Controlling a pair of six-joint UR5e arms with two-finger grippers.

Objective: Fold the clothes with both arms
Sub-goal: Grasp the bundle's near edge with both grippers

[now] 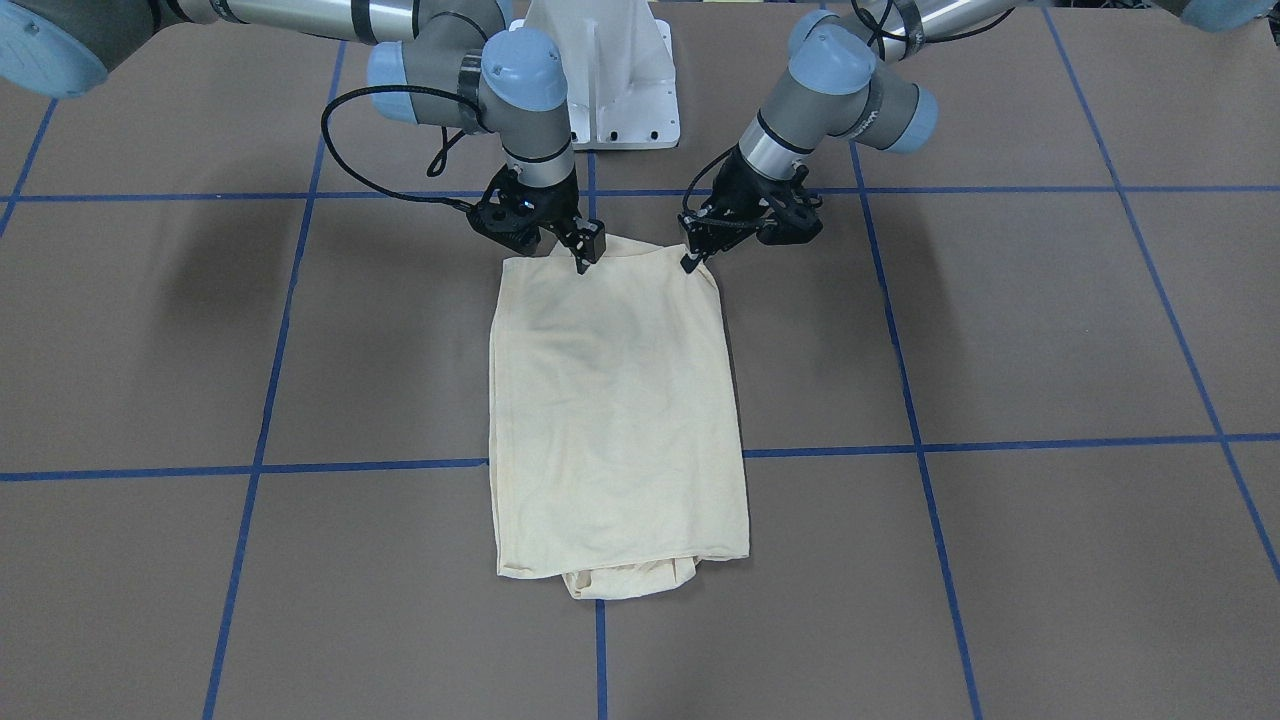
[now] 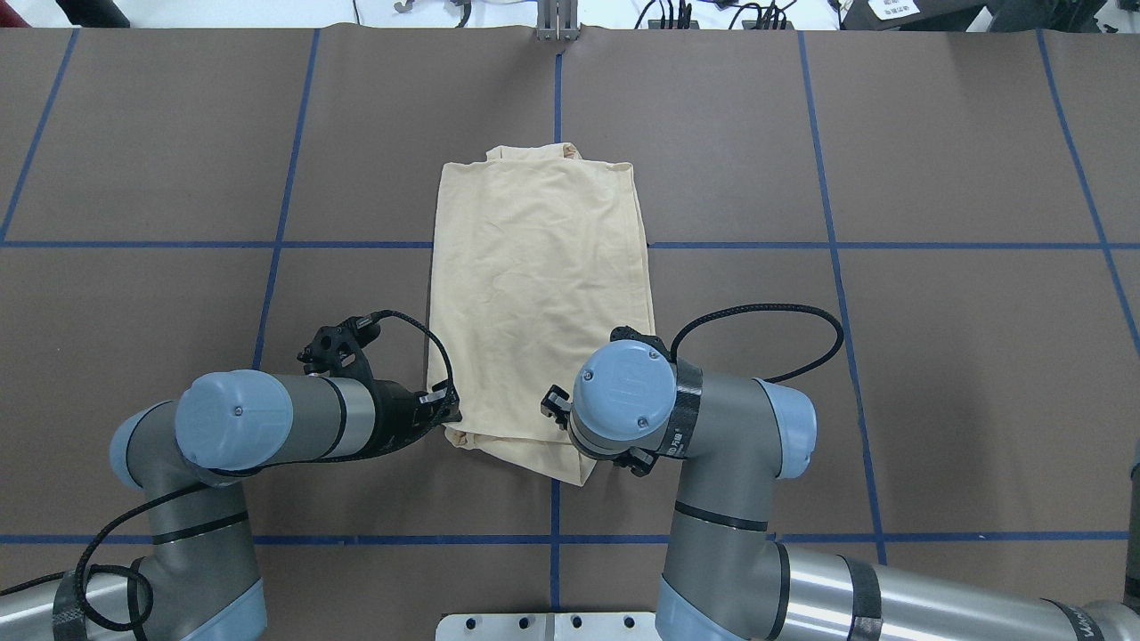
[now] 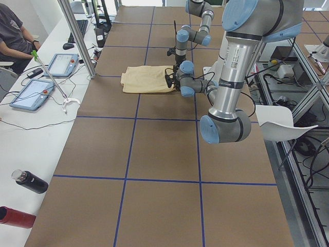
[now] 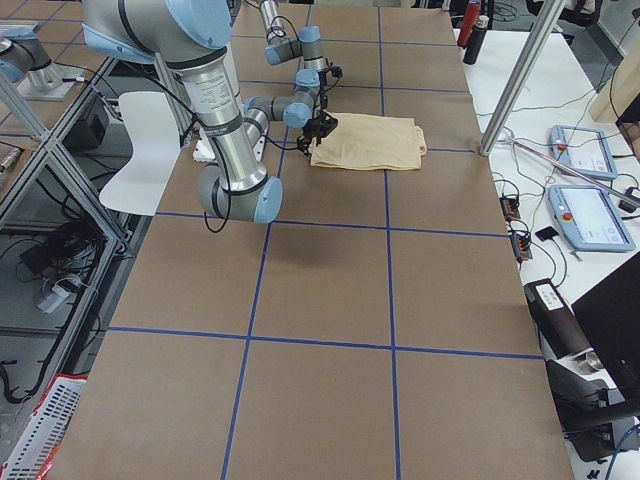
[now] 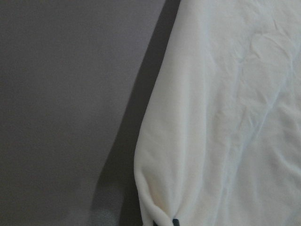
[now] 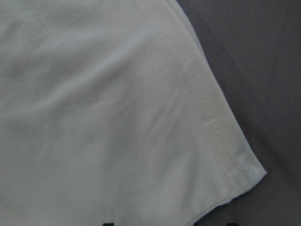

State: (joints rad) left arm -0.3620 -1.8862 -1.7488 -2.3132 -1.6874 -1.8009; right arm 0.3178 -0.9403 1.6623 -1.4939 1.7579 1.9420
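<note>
The cream-yellow T-shirt (image 1: pixel 615 400) lies folded into a long narrow rectangle in the middle of the table; its print and neck label are hidden. Both grippers are at its end nearest the robot. My left gripper (image 1: pixel 690 262) is shut on that end's corner; in the left wrist view the cloth (image 5: pixel 221 117) bunches to a pinch at the bottom edge. My right gripper (image 1: pixel 583 262) sits low over the same end, and in the right wrist view its two dark tips stand apart over the flat hem corner (image 6: pixel 244 169), so it is open. My right wrist (image 2: pixel 623 401) hides it from overhead.
The brown table (image 2: pixel 891 356) carries a grid of blue tape lines. The white pedestal base (image 1: pixel 610 80) stands just behind the grippers. Operator tablets (image 3: pixel 36 90) and bottles (image 3: pixel 28 181) lie on the side bench, off the work surface.
</note>
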